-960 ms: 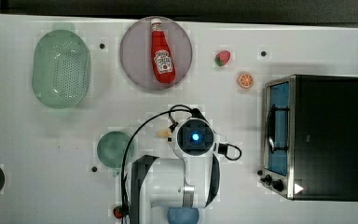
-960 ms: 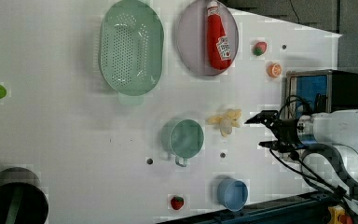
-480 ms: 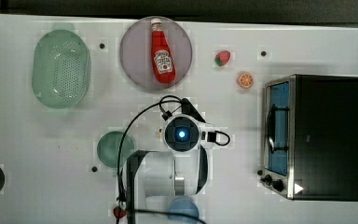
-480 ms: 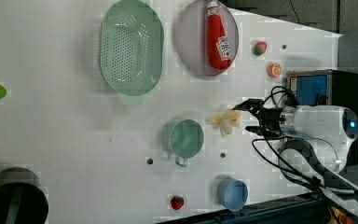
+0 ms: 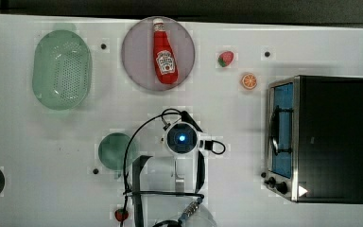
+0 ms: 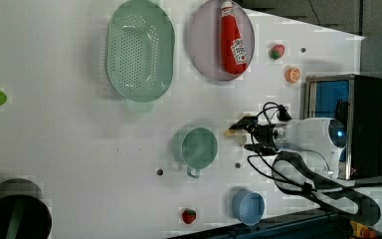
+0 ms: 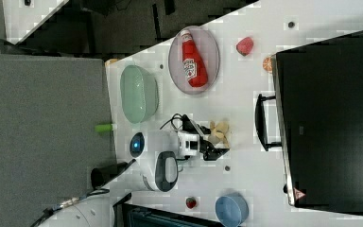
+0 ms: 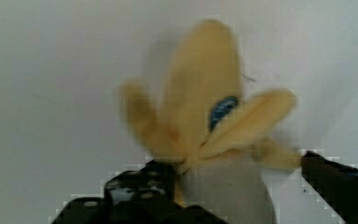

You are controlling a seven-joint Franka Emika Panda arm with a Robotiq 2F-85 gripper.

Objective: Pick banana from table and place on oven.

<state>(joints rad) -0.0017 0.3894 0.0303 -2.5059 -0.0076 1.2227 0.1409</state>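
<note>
Wrist view shows the banana (image 8: 205, 112) lying on the white desk (image 8: 51, 70) directly in front of the end effector (image 8: 223, 186), with its peel flaps spread out and its lower part between the two dark fingers (image 8: 140, 182). The fingers stand on both sides of the fruit and are wide apart; I judge that they do not press it yet, so nothing is held. In the right view the banana (image 7: 220, 132) is just beside the end effector (image 7: 212, 146), at its tip. Compared with the pictures from a moment before, the arm has come mainly down: in the left view the end effector (image 6: 246, 133) was then right beside the banana (image 6: 230, 132), and now it is over it. This means that the approach is almost finished and the closing of the fingers is probably the next step. The green cup (image 6: 196, 147) is near, on the far side of the banana from the arm. The oven (image 5: 319, 139) stands well apart at the top view's right, so a lift and a long carry to its dark top remain.
</note>
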